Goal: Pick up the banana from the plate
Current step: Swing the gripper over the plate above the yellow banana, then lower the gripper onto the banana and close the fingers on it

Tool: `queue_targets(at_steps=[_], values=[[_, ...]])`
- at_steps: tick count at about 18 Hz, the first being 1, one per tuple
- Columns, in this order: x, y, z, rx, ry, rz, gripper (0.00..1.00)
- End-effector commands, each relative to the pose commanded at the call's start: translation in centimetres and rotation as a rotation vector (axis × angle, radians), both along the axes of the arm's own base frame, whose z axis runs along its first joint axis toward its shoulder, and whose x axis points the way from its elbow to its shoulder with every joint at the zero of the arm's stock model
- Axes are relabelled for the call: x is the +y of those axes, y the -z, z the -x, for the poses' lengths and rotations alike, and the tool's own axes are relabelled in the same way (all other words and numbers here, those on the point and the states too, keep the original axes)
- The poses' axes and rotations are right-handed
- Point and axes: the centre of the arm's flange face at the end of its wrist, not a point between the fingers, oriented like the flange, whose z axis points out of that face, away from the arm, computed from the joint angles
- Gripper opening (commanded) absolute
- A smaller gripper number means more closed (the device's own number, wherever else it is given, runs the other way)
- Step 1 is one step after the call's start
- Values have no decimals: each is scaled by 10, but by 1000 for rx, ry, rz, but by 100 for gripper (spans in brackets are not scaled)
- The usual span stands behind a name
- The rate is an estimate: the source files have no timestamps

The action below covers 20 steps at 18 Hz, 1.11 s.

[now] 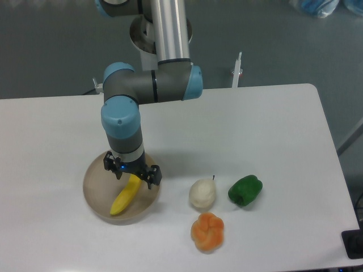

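One arm drops from the top edge, its upper links cut off by the frame. The pincer [133,175] sits low over the plate [96,195], right at the upper end of the banana [126,196]. The black finger housing is over that end of the fruit; the fingertips are apart, not clamped on the banana. A small blue light shows on the pincer body.

The banana lies on the plate, running from under the pincer down and to the left, lower tip near the plate's front rim. Contact between fingers and fruit cannot be made out. The plate's far rim is partly hidden behind the wrist.

To the right of the pincer, apart from the plate, a pale whitish round fruit [202,193] with a thin stem. Further right, a green pepper [245,190]. Below and to the right of the pincer, just beside the whitish fruit, an orange lobed fruit [207,231]. All rest on the white worktop [272,130].

A dark object [354,243] is clipped at the lower right edge, unidentifiable. A thin white upright piece [237,70] stands behind the worktop's far edge, hard to identify.
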Motion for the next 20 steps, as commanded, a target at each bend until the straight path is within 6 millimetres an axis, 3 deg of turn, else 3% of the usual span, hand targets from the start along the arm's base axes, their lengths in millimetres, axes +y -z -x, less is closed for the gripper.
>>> queue_targets(at_steps=[4, 14, 15, 17, 20], values=[[-1, 18, 1, 11, 6, 25, 100], [2, 27, -10, 28, 16, 33, 100], [2, 28, -10, 29, 16, 31, 93], [3, 30, -10, 28, 16, 33, 67], [4, 29, -9, 30, 18, 30, 56]])
